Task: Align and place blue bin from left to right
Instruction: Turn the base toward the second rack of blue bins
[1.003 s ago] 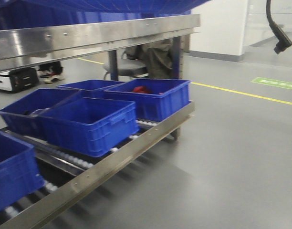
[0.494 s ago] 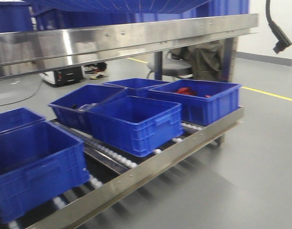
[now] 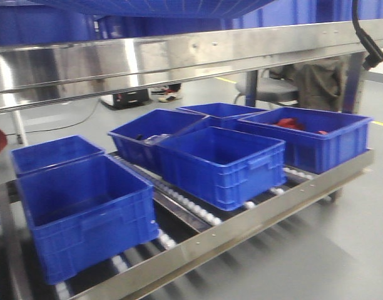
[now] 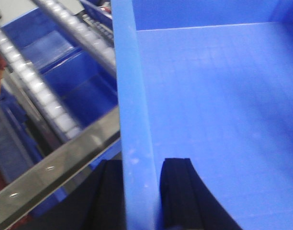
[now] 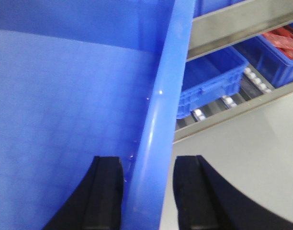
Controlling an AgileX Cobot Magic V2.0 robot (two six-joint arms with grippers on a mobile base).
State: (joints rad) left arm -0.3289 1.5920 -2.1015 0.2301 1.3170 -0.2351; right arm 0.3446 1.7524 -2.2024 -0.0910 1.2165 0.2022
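Note:
The blue bin [image 3: 166,6] is held up above the rack; only its grid-patterned underside shows along the top of the front view. My left gripper [image 4: 141,165] is shut on the bin's left rim [image 4: 132,96], one black finger [image 4: 177,191] inside the wall and the other outside. My right gripper [image 5: 146,165] straddles the bin's right rim [image 5: 168,96], shut on it, with one finger [image 5: 106,191] inside against the wall. The bin's floor [image 5: 65,105] is bare in both wrist views.
A steel upper rail [image 3: 179,56] runs across below the bin. On the lower roller track [image 3: 185,203] stand several blue crates [image 3: 219,162], one with red items [image 3: 291,123]. A chair [image 3: 266,87] stands behind. A black cable [image 3: 367,44] hangs at the top right. Grey floor [image 3: 342,250] lies to the right.
The whole rack has slid rightward in the front view, bringing more crates into sight at the left. The held bin stays at the top of the view.

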